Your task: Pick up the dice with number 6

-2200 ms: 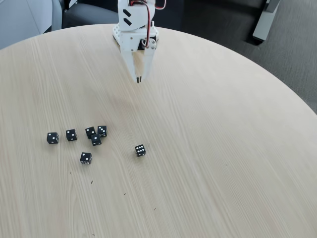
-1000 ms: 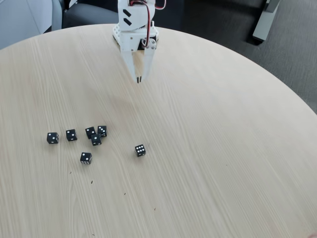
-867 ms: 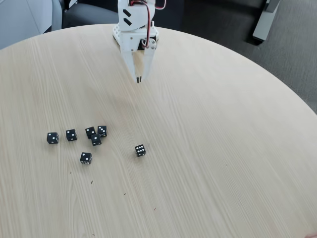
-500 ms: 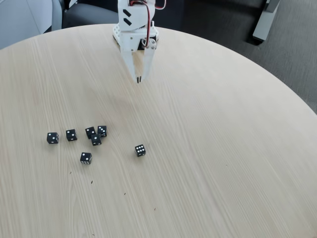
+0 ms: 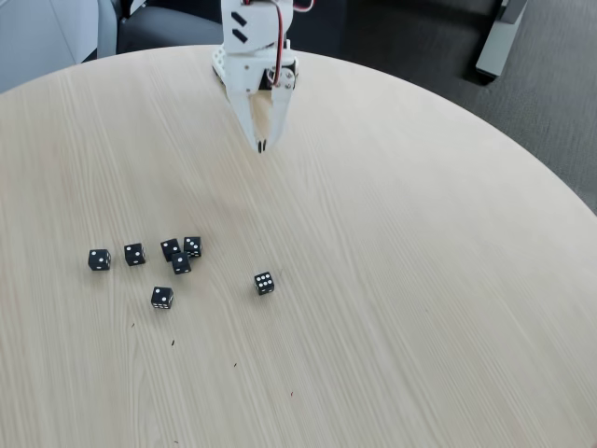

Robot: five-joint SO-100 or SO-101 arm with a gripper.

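Note:
The dice with number 6 (image 5: 264, 283) is a small black cube with six white pips on top, lying alone on the round wooden table (image 5: 401, 280) below its middle in the fixed view. My white gripper (image 5: 260, 147) hangs at the table's far edge, pointing down at the wood, with its fingers together and nothing between them. It stands well above the die in the picture, a good distance away.
Several other black dice lie left of the six: a tight cluster (image 5: 180, 255), one pair (image 5: 117, 257) further left, and a single die (image 5: 161, 298) below them. The table's curved edge runs along the right, with dark floor (image 5: 522, 121) beyond it.
The arm has shifted very slightly upward at the far edge. The dice have not moved.

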